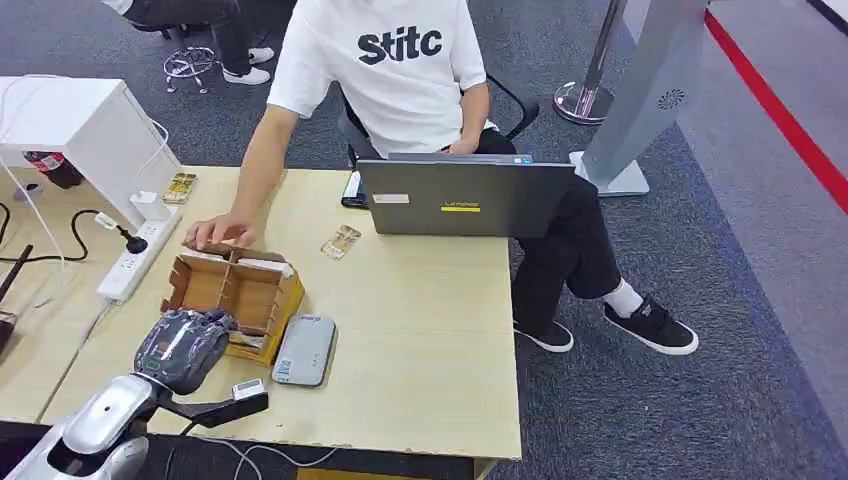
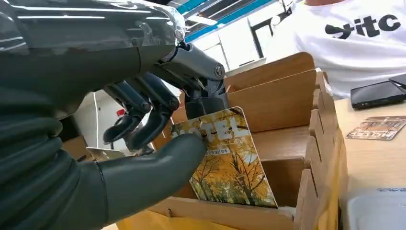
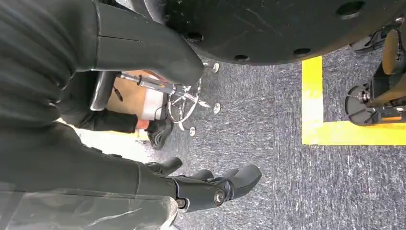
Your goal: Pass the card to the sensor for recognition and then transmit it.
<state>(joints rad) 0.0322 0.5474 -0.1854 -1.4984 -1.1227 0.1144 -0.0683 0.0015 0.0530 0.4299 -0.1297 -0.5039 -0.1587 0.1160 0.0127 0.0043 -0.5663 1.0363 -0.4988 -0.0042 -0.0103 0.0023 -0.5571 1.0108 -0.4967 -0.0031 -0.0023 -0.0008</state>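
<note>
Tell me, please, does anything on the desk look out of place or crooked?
One card lies loose and askew on the desk, between the wooden box and the laptop, not filed with the others. The left hand pinches another card, tilted in the box. Nothing looks spilled or damaged.

The right hand hangs over the grey carpet floor, holding nothing, its dark fingers loosely stretched toward 3 o'clock. At 3 o'clock, a yellow tape line makes a corner on the carpet. Near 10 o'clock stands a chrome chair base, with a dark shoe just beside it.
</note>
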